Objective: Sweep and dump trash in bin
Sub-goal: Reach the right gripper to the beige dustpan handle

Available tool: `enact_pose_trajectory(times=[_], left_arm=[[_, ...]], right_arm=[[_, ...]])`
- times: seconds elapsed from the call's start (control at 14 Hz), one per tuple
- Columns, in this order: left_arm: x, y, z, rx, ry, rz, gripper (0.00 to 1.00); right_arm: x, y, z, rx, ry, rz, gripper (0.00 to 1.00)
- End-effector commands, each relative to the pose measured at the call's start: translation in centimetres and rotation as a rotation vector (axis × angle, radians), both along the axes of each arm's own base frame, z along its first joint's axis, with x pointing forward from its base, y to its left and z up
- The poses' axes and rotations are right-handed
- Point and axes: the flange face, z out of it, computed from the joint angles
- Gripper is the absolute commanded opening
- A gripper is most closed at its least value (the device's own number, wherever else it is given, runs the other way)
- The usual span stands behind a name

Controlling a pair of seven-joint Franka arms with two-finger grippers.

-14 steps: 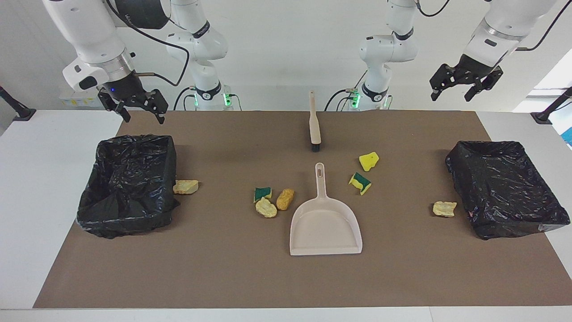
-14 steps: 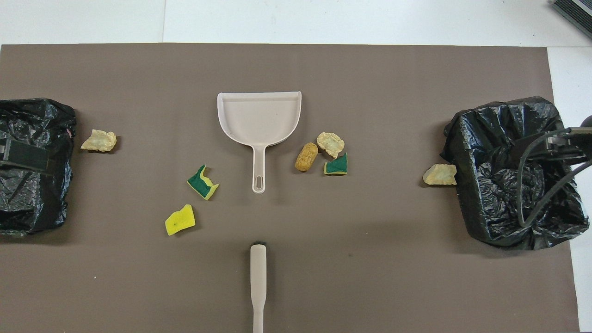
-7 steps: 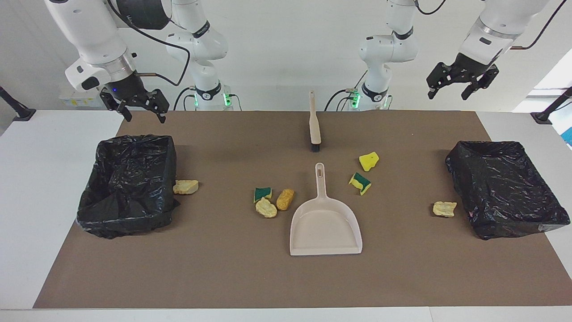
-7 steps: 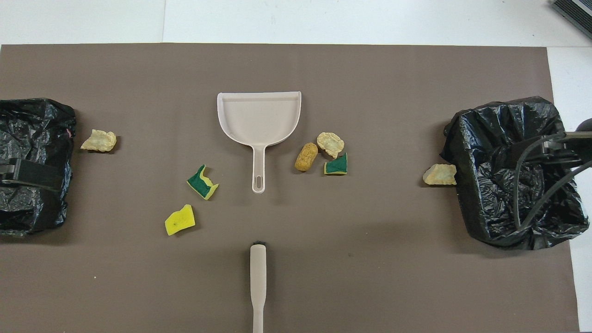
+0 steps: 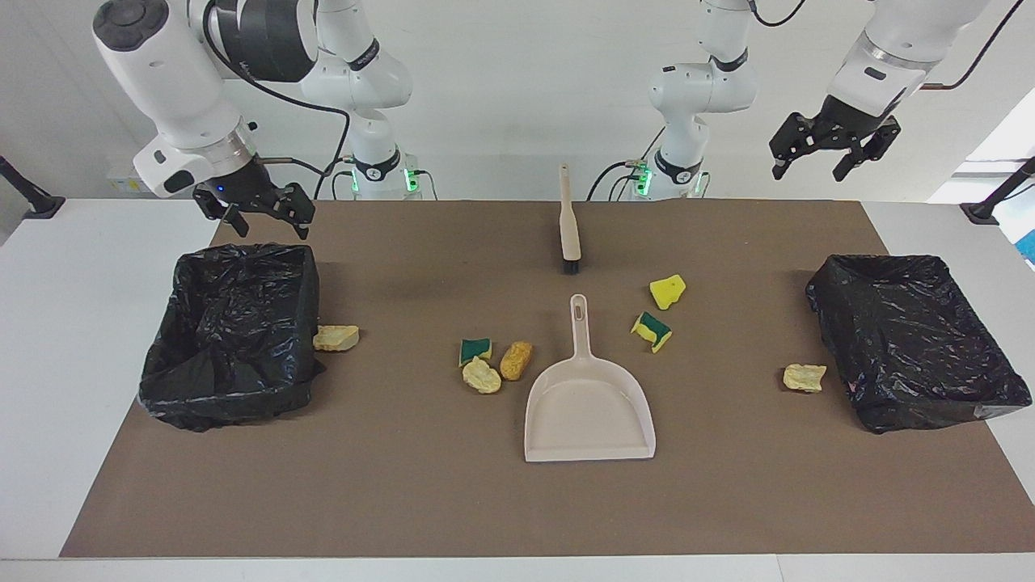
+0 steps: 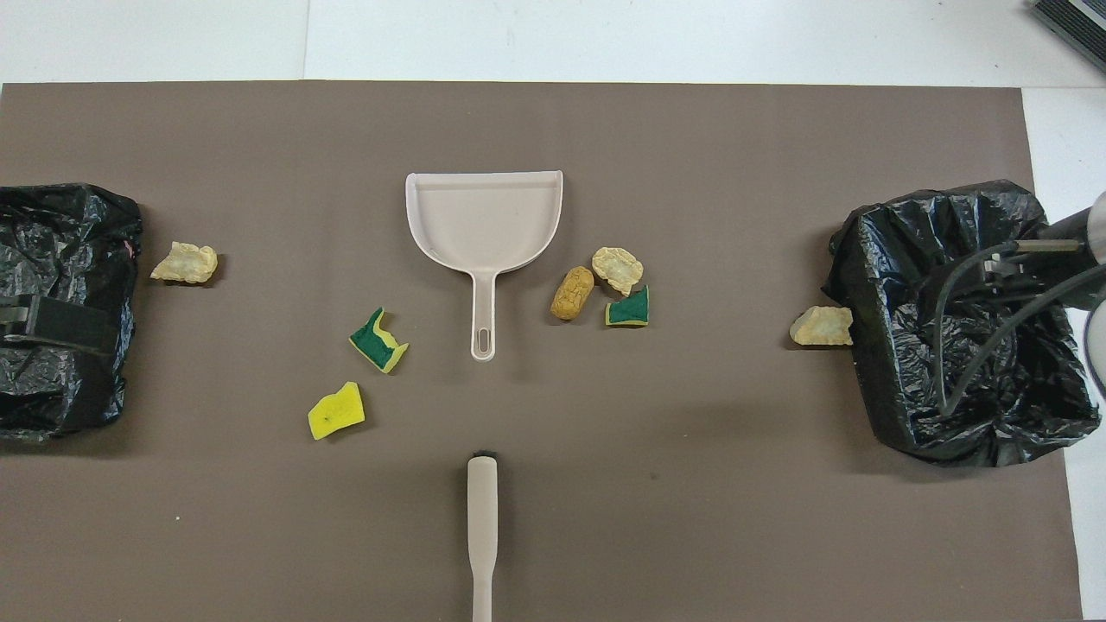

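The trash is several small sponge and foam chunks on the brown mat: three clustered (image 5: 493, 364) (image 6: 605, 289) beside the beige dustpan (image 5: 589, 404) (image 6: 484, 220), a yellow one (image 5: 668, 291) and a yellow-green one (image 5: 652, 331) on its other flank, and a pale tan piece by each bin (image 5: 335, 337) (image 5: 804, 377). A beige brush (image 5: 568, 222) (image 6: 482, 527) lies nearer the robots than the dustpan. My right gripper (image 5: 265, 220) hangs open over the mat at the rim of the bin (image 5: 230, 331) at the right arm's end. My left gripper (image 5: 811, 166) is open, high over the left arm's end.
A second black-bag-lined bin (image 5: 914, 339) (image 6: 60, 302) sits at the left arm's end of the mat. White table surface (image 5: 73, 323) borders the mat at both ends. The right arm's cable (image 6: 976, 320) hangs over its bin in the overhead view.
My right gripper has come down and shifted a little toward the table's middle. My left gripper has stayed still. Nothing on the mat has moved.
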Motion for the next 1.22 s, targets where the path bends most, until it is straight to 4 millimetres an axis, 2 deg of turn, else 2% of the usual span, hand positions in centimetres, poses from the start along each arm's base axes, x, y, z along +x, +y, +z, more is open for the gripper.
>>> enact_pose_trajectory(times=[0.0,0.21,0.36,0.43,0.72,1.0,1.07,1.14], left_arm=[[-0.4,-0.1,0.0,0.012,-0.017,-0.010,1.00],[-0.3,0.0,0.1,0.012,-0.024,-0.007,1.00],[0.0,0.3,0.1,0.011,-0.023,-0.002,1.00],[0.4,0.5,0.1,0.011,-0.014,-0.001,1.00],[0.5,-0.1,0.8,0.009,-0.033,-0.011,1.00],[0.1,-1.0,0.8,0.011,-0.024,-0.019,1.00],[-0.1,-0.9,0.5,0.013,-0.009,-0.009,1.00],[-0.4,-1.1,0.4,0.015,-0.007,0.019,1.00]], right_arm=[[2.0,2.4,-1.3,0.018,0.006,0.035,1.00],[3.4,4.6,-2.7,0.029,0.001,0.058,1.00],[5.6,5.4,-3.1,0.043,-0.019,0.068,1.00],[6.8,6.6,-3.4,0.055,-0.022,0.087,1.00],[9.3,13.4,-5.6,0.115,-0.054,0.046,1.00],[9.3,21.5,-8.9,0.140,-0.078,0.062,1.00],[9.2,23.3,-9.7,0.137,-0.084,0.040,1.00],[9.5,24.2,-10.5,0.147,-0.098,0.018,1.00]])
